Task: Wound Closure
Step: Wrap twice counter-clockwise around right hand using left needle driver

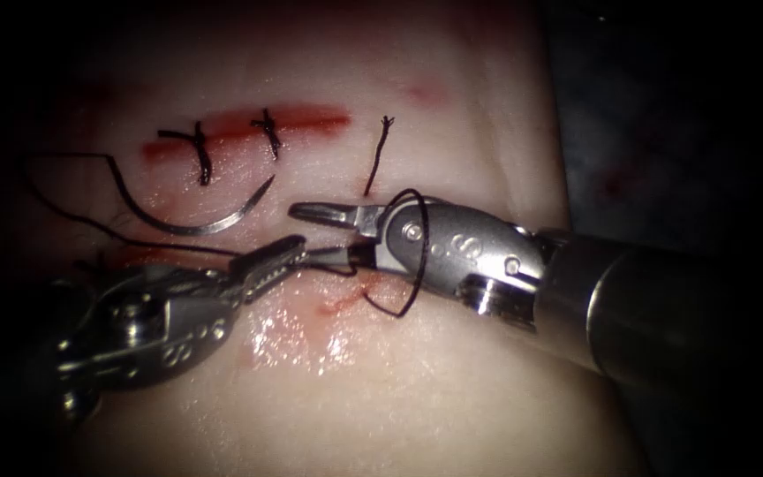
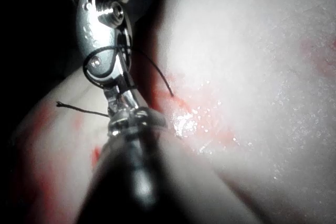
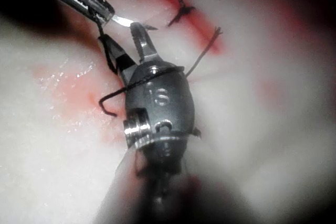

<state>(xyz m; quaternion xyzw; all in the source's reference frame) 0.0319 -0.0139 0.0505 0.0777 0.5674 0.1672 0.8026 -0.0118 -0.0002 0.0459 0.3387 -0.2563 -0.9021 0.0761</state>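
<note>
The curved needle point(image 1: 196, 225) lies free on the tissue point(image 1: 452, 397), just on the near side of the cut point(image 1: 311, 117) towards its left end; neither tool holds it. Its thread point(image 1: 147, 245) trails across to my left tool point(image 1: 289, 249), whose jaws look shut on it. My right tool point(image 1: 304, 233) comes in from the right with its jaws open and nothing between them, close to the left tool's tip. A loop of thread point(image 1: 420, 238) is wound around the right tool's wrist point(image 3: 157, 98). In the right wrist view the open right tool point(image 3: 121, 34) faces the left tool point(image 3: 100, 9).
Two tied stitches point(image 1: 201, 152) point(image 1: 268, 132) cross the cut. A short thread tail point(image 1: 380, 155) stands up right of them. Another thread end point(image 1: 386, 305) leaves the tissue under the right tool. Red fluid point(image 1: 337, 305) marks the wet tissue there.
</note>
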